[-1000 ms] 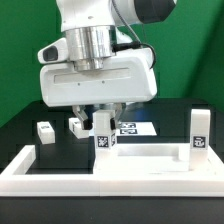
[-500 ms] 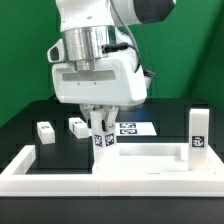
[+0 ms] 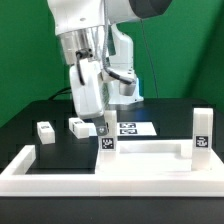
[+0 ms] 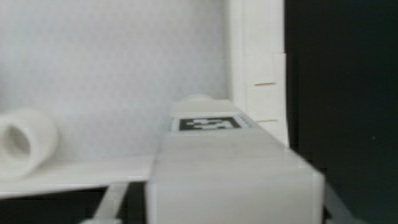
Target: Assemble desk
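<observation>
The white desk top lies flat behind the front wall, rim up. One white leg stands upright at its corner on the exterior view's left, tag facing the camera. My gripper comes down from above and is shut on this leg's upper part. In the wrist view the held leg fills the middle, its tag showing, with the desk top's inner face and a round socket beside it. A second leg stands upright at the corner on the exterior view's right.
Two loose short legs lie on the black table on the exterior view's left. The marker board lies flat behind the desk top. A long low white border wall runs along the front.
The jaws closed in on the leg, then the hand turned about its upright axis from broadside to edge-on. The leg stays at the same corner.
</observation>
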Controlling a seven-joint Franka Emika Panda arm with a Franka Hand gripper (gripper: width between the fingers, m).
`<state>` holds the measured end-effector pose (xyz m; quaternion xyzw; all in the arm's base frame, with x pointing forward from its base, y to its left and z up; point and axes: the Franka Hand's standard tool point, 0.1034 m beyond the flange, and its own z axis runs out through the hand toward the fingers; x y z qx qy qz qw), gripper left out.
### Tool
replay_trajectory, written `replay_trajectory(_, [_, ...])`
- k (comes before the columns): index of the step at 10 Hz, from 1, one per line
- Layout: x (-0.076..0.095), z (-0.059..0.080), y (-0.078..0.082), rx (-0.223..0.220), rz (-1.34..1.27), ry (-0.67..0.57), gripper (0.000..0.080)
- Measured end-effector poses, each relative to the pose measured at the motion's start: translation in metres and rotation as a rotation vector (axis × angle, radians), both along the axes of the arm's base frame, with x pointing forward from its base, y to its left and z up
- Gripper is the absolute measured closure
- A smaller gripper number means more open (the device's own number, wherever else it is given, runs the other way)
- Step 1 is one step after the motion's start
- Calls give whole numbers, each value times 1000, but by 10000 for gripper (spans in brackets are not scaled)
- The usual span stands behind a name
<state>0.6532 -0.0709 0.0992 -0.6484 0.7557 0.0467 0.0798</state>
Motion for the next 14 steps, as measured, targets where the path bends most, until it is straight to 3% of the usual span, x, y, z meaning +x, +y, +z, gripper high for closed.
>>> replay_trajectory(5, [-2, 1, 3, -33, -283, 54, 504])
replay_trajectory(9, [-3, -1, 2, -39, -264, 56, 495])
replay_trajectory(10, [-3, -1, 2, -39, -264, 54, 391])
replay_trajectory(11, [-2, 2, 5, -39, -251, 49, 234])
replay_trajectory(12, [-2, 10, 12, -34, -226, 38, 176])
replay_trajectory(14, [-6, 37, 22, -13, -208, 11, 158])
